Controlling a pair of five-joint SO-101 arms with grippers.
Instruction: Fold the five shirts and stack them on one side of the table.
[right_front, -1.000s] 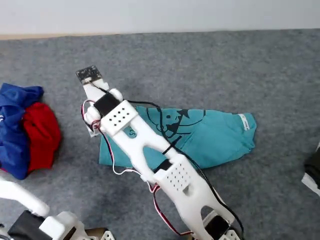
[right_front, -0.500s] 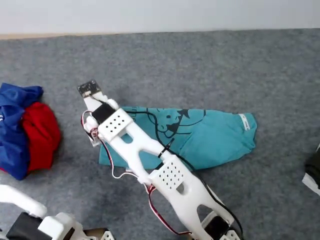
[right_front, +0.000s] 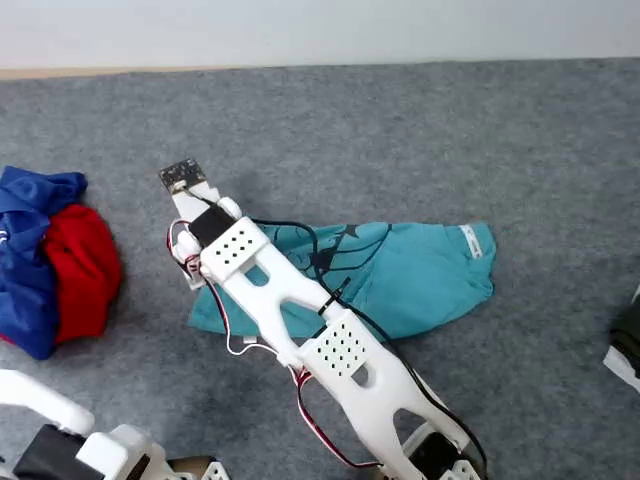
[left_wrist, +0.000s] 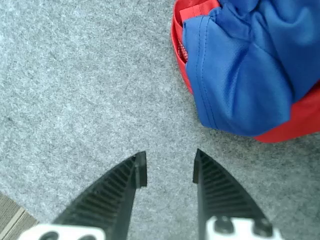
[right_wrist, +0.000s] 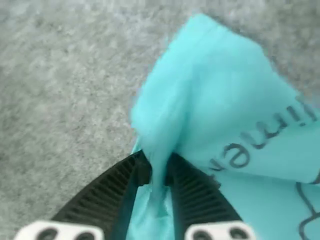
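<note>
The right end effector (right_wrist: 157, 167) pinches only a thin nine-o'clock edge of the teal shirt (right_front: 430, 275), so desk (right_front: 400, 130) friction may tug it free; the left end effector (left_wrist: 169, 165) is narrowly open.

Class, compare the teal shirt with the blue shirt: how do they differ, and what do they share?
The teal shirt lies stretched out in the middle of the table; the blue shirt is bunched off to one side against a red shirt. The right gripper has its jaws pinched on the teal shirt; nothing holds the blue shirt. Both rest on the grey table.
</note>
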